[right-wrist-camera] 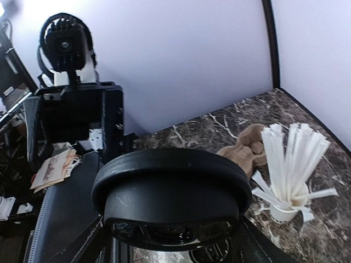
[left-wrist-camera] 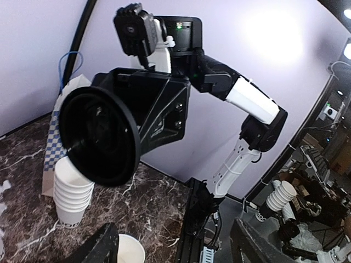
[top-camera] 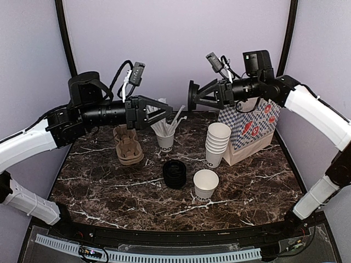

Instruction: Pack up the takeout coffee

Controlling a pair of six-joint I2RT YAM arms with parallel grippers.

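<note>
Lavender walls (top-camera: 175,33) enclose a dark, white-veined marble bench (top-camera: 109,186). My right hand (top-camera: 196,96) hangs above the far middle of the bench, closed on the black lid (left-wrist-camera: 98,131). The lid stands on edge, with its flat face vertical and its axis running level toward my left hand (top-camera: 168,114). That hand faces the lid from just beside it, fingers spread wide and holding nothing. The white cup (top-camera: 205,183) stands upright and uncovered near the front of the bench, below the lid and slightly right of centre. Judged from the top view, my right arm is the nearer to it. As I judge it, the coming move turns on this: the lid must be tipped flat, its axis brought upright, then lowered onto the cup's mouth. Around the cup are a stack of black lids (top-camera: 174,174) just to its left, a stack of white cups (top-camera: 218,142) behind it, and a checked paper bag (top-camera: 252,129) beyond. A cup of straws (top-camera: 165,139) and a brown carrier (top-camera: 127,149) stand farther left.
</note>
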